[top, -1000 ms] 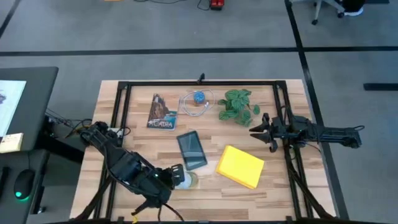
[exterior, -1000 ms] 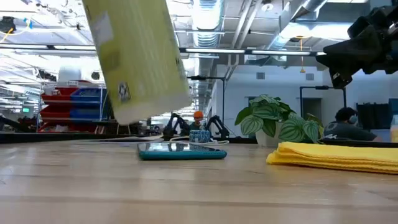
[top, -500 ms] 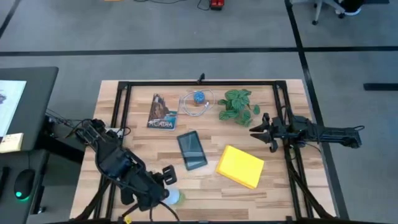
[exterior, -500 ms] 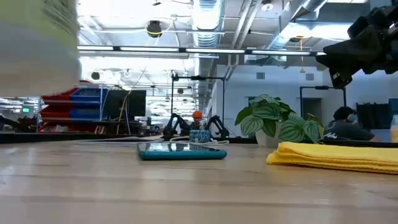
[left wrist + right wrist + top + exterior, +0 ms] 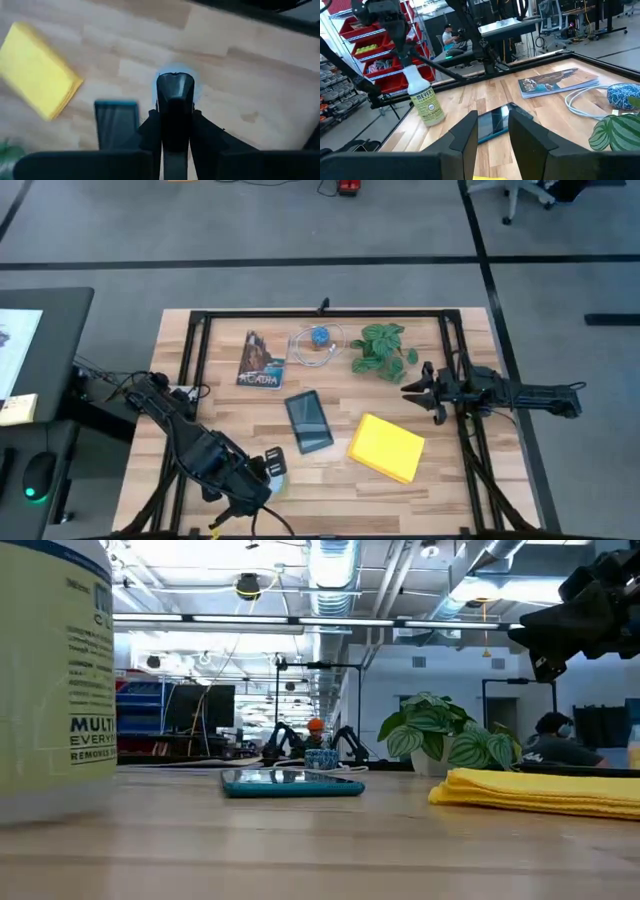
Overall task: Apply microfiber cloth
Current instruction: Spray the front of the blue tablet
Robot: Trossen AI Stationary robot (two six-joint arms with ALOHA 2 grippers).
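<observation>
A wooden table (image 5: pixel 330 480) holds a bright yellow microfiber cloth (image 5: pixel 386 447), folded roughly square and lying flat on the right-hand part of the tabletop. Nothing touches it. Just beside it, toward the middle, lies a dark tablet (image 5: pixel 309 421) with a teal edge, screen up. Farther back sit a booklet (image 5: pixel 260 360), a coiled white cable with a blue object (image 5: pixel 317 343) and a small green plant (image 5: pixel 382 348).

The left gripper (image 5: pixel 271 464) is low at the front left of the table, closed around a spray bottle (image 5: pixel 55 680) that stands upright on the wood. The bottle has a pale label and fills the left edge of the low view. It stands well apart from the cloth, with the tablet between them.

The right gripper (image 5: pixel 420 392) hangs in the air over the right side of the table, near the plant and beyond the cloth's far edge. Its fingers (image 5: pixel 465 135) are spread apart and hold nothing.

A seated person (image 5: pixel 556 740) shows in the room beyond the table.
</observation>
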